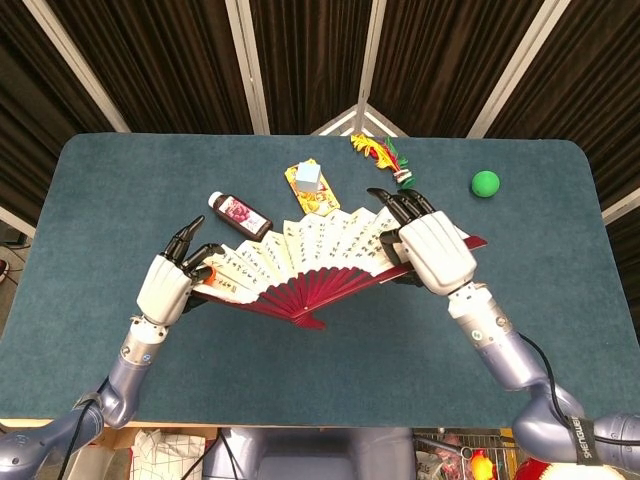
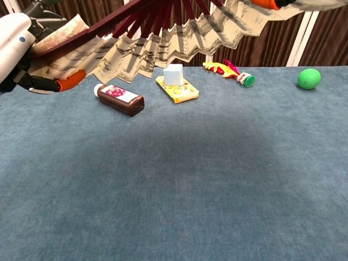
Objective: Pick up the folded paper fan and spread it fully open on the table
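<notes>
The paper fan [image 1: 310, 255] has dark red ribs and a cream leaf with black writing. It is spread wide and held up above the table, between my two hands. My left hand [image 1: 170, 282] grips its left end rib. My right hand [image 1: 432, 250] grips the right end rib. In the chest view the fan [image 2: 163, 38] stretches across the top of the frame, my left hand [image 2: 22, 49] shows at the upper left, and only an orange fingertip of my right hand [image 2: 266, 3] shows at the top edge.
On the blue table [image 1: 110, 190] lie a dark bottle [image 1: 240, 216], a yellow packet with a pale cube on it [image 1: 312, 188], a red and yellow feather toy [image 1: 383, 157] and a green ball [image 1: 485, 183].
</notes>
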